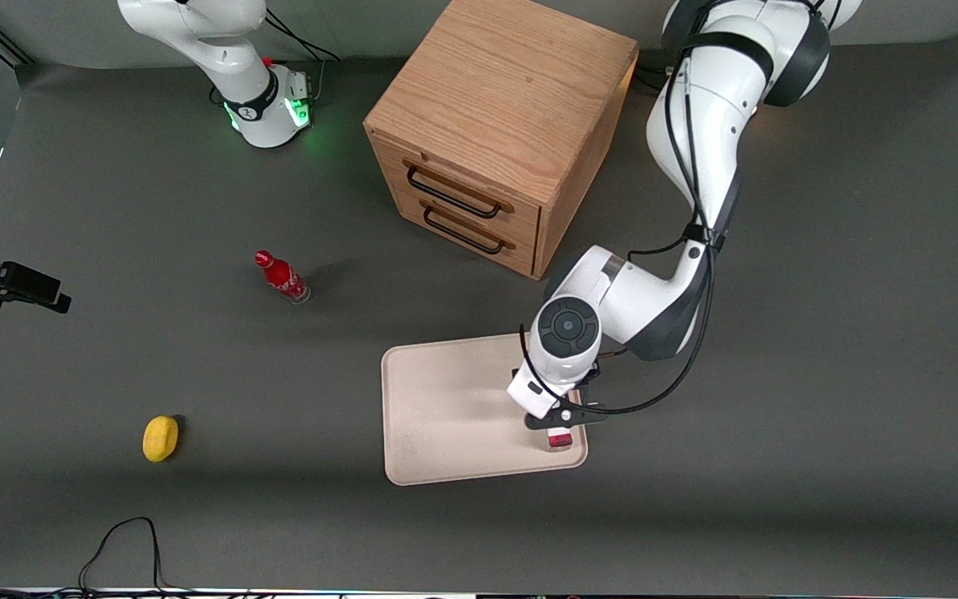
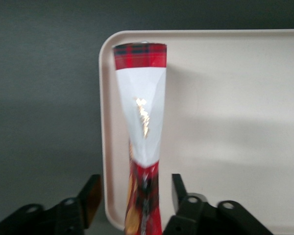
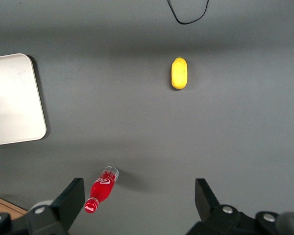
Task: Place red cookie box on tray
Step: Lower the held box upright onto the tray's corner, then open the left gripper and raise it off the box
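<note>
Left gripper sits over the tray, at the corner nearest the front cam on the working arm's end. The red cookie box stands on its edge between the fingers, right along the tray's rim. In the wrist view there's a gap between each finger and the box, so the jaws look released, not squeezing. Whether the box's lower end rests on the tray: can't tell, it's too foreshortened.

Around it: a wooden drawer cabinet w/ two dark handles, farther from the front cam than the tray, well apart from it. A small red bottle lies on the table toward the parked arm's end. A yellow lemon-like fruit lies further that way and nearer the cam. A black cable loops at the table's near edge. Nothing else is on the tray.

From the front, the wrist and hand cover most of the box; only a bit of red end shows under the gripper. In the wrist view, the box's end nearest the lens is cut off, and its print is unreadable w/ a glare streak on the pale face.
</note>
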You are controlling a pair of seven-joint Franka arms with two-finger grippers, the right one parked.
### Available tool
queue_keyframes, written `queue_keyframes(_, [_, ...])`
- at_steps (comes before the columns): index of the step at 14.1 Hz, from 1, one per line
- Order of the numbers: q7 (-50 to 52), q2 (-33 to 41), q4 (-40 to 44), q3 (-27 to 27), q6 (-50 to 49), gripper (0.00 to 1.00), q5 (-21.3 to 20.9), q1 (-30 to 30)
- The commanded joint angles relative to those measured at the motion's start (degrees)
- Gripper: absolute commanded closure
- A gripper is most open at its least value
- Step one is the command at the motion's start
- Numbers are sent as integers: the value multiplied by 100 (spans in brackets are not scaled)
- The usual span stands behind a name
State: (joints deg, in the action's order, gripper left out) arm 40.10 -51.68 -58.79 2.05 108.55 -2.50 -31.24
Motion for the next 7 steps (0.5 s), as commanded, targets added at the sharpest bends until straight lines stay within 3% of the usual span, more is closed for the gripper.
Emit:
queue_keyframes(1, [60,771,-115,-56,-824,0,4,-102])
queue_keyframes(7, [-2,2239,-176,-56,-2389,0,4,-155])
